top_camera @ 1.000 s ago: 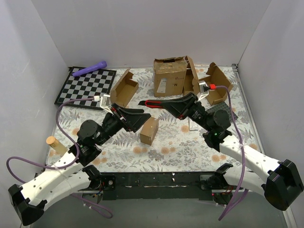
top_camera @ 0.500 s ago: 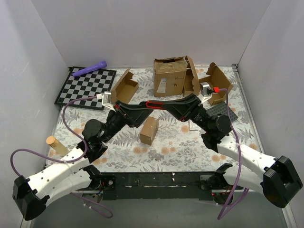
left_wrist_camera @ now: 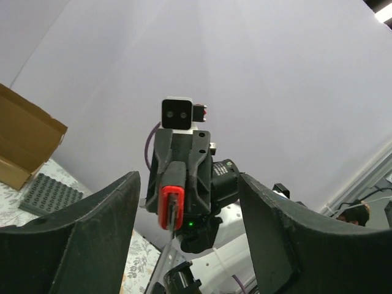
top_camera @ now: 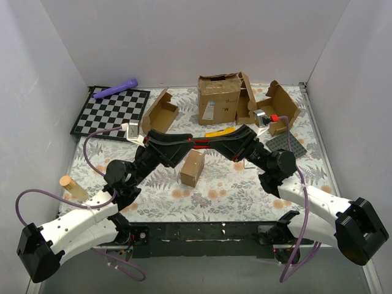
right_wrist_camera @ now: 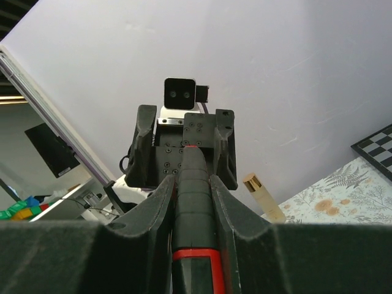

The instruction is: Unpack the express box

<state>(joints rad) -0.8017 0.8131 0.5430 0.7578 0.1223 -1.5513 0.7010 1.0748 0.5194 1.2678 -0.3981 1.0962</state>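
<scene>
The express box (top_camera: pixel 193 168), small, brown and shut, lies on the floral table under both grippers. My right gripper (top_camera: pixel 231 142) is shut on a black and red utility knife (top_camera: pixel 199 143) and holds it level above the box; the right wrist view shows the knife (right_wrist_camera: pixel 195 202) between the fingers (right_wrist_camera: pixel 153 208). My left gripper (top_camera: pixel 181 142) faces it, open. In the left wrist view the knife's red end (left_wrist_camera: pixel 171 205) points between the wide-apart fingers (left_wrist_camera: pixel 92 226). The box is hidden in both wrist views.
A large battered carton (top_camera: pixel 218 98) and three open mailer boxes (top_camera: pixel 160 113) (top_camera: pixel 278 107) stand at the back. A chessboard (top_camera: pixel 110 110) with a purple object (top_camera: pixel 116 90) is at the back left. A yellow object (top_camera: pixel 218 131), a grey baseplate (top_camera: pixel 288 147) and a capped bottle (top_camera: pixel 71 185) lie around.
Both grippers have turned a little above the box. The left gripper has risen and closed in on the knife's end. The yellow object behind the knife now shows.
</scene>
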